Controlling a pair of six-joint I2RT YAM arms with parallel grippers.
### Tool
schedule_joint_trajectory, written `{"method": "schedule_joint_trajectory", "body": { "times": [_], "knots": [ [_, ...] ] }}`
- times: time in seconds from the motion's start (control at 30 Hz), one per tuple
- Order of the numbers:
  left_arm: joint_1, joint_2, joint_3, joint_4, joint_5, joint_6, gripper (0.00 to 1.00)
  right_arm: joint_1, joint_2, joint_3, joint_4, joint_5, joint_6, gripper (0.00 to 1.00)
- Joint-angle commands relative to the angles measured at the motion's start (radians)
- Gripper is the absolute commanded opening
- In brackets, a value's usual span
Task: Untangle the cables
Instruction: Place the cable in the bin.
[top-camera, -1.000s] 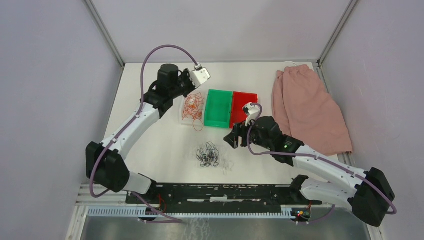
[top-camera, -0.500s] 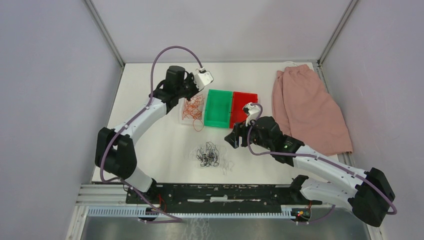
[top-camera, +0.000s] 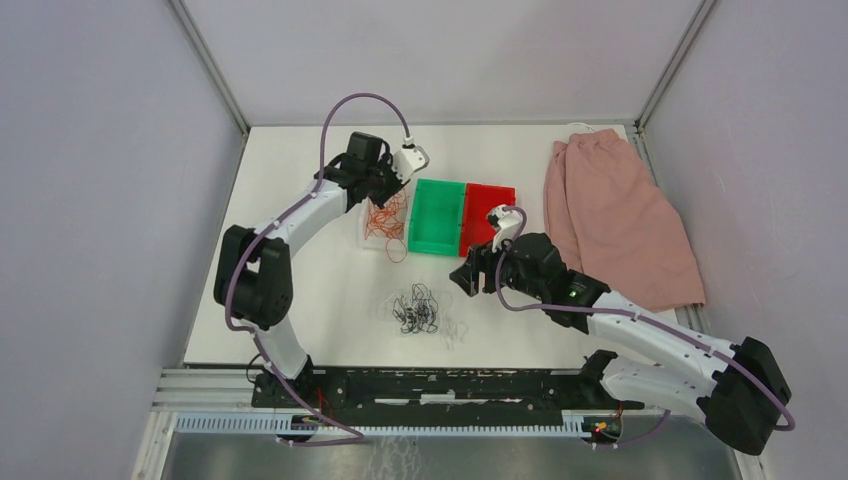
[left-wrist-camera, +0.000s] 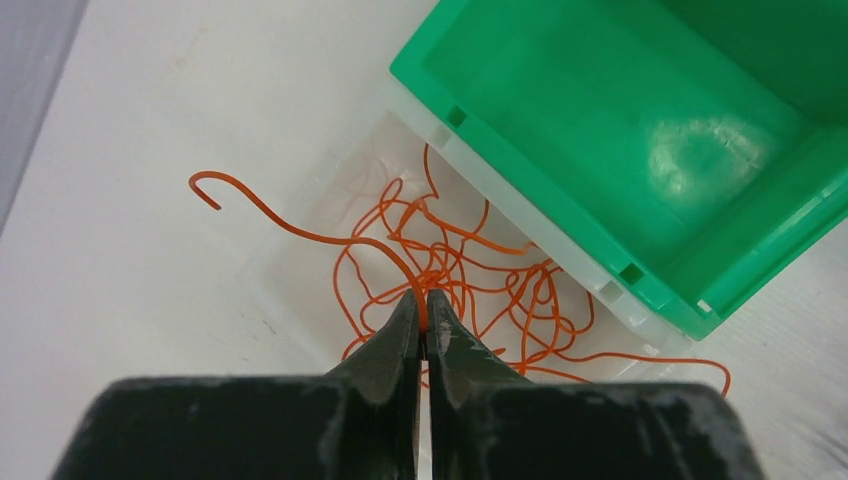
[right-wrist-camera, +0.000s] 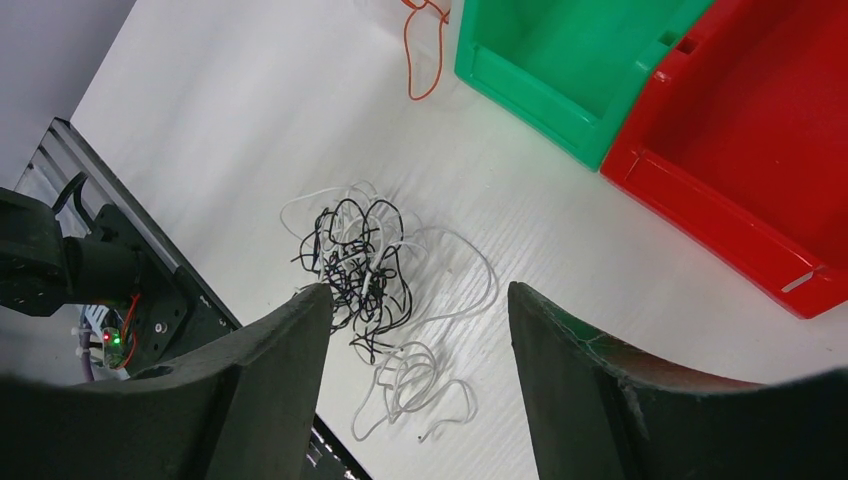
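Cables (top-camera: 421, 309): black-white clump (right-wrist-camera: 365, 268) mid-frame, orange wires (left-wrist-camera: 455, 272) above it beside green bin (top-camera: 436, 215). Left gripper (left-wrist-camera: 421, 318) clenched on an orange wire, right gripper (right-wrist-camera: 417, 300) gaping over clump. Light, springy, snag-prone; pinch a loose end.

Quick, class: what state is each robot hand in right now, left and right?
Left hand: closed, pinching an orange cable.
Right hand: open, holding nothing, above the black and white cables.
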Motion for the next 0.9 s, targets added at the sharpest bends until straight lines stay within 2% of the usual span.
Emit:
{"method": "schedule_joint_trajectory", "body": {
  "times": [0.0, 0.23, 0.3, 0.5, 0.67, 0.87],
  "knots": [
    [0.013, 0.02, 0.041, -0.047, -0.019, -0.018, 0.14, 0.0, -0.025, 0.038, 0.014, 0.028, -0.025, 0.71],
    [0.024, 0.019, 0.105, -0.135, 0.01, -0.004, 0.43, 0.0, -0.016, 0.054, 0.01, 0.027, -0.026, 0.71],
    [0.029, 0.011, 0.118, -0.156, 0.025, -0.002, 0.55, 0.0, -0.013, 0.059, 0.01, 0.023, -0.026, 0.71],
    [0.058, -0.014, 0.186, -0.221, 0.068, -0.001, 0.75, 0.0, -0.003, 0.078, -0.011, 0.017, -0.027, 0.71],
    [0.082, -0.056, 0.293, -0.428, 0.182, 0.028, 0.8, 0.001, 0.048, 0.104, -0.033, -0.07, -0.067, 0.74],
    [0.127, -0.214, 0.235, -0.701, 0.365, 0.159, 0.81, 0.073, 0.211, 0.136, -0.032, -0.225, -0.076, 0.68]
  ]
}}
